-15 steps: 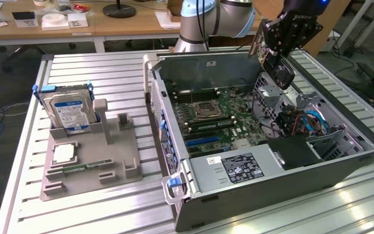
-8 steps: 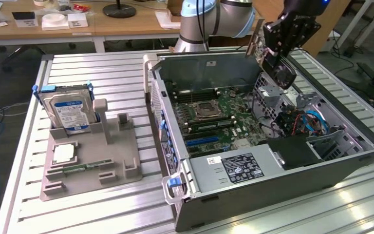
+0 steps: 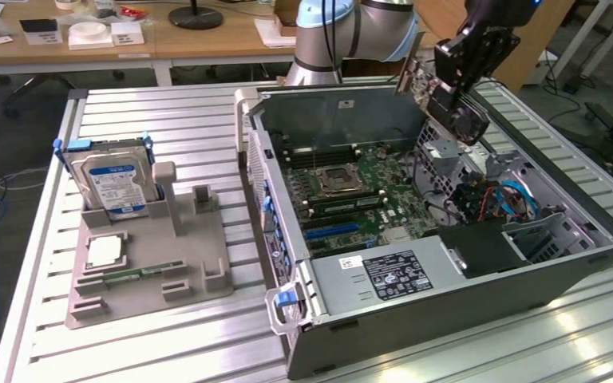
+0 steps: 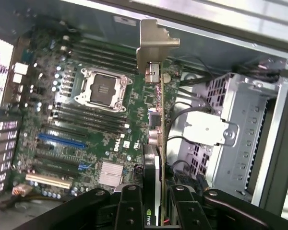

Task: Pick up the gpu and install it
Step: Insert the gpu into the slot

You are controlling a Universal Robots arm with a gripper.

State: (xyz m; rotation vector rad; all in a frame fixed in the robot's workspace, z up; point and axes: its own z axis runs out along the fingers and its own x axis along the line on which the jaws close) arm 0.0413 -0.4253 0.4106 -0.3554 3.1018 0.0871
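Subject: the gpu (image 3: 447, 102), a thin flat green circuit card with a dark heatsink block and a long silver metal end bracket. It is off the table and held in the air at the upper right of the exterior view, above the far right corner of the open grey steel computer case (image 3: 562, 275).

Gripper (image 3: 461, 80): the black fingers (image 4: 129, 206) stand narrow and are clamped on the card's two faces, one finger on each side. In the wrist view the card is seen edge-on between them (image 4: 157, 143).

Governing relation: the card's long axis runs straight out from the fingers, bracket end farthest from the grip, with the bent silver tab (image 4: 153, 40) leading. Below it lies the green motherboard (image 3: 360, 187). In the exterior view the blue expansion slot (image 3: 334, 230) sits down and toward the exterior view's left of the card, well apart from it. In the wrist view that slot (image 4: 62, 141) runs across the card's long axis rather than along it. Judgement: the card is neither over nor in line with any slot.

Other items: a boxy silver hard drive with blue label (image 3: 115, 179) stands upright in the grey moulded parts tray (image 3: 205, 287) on the exterior view's left.
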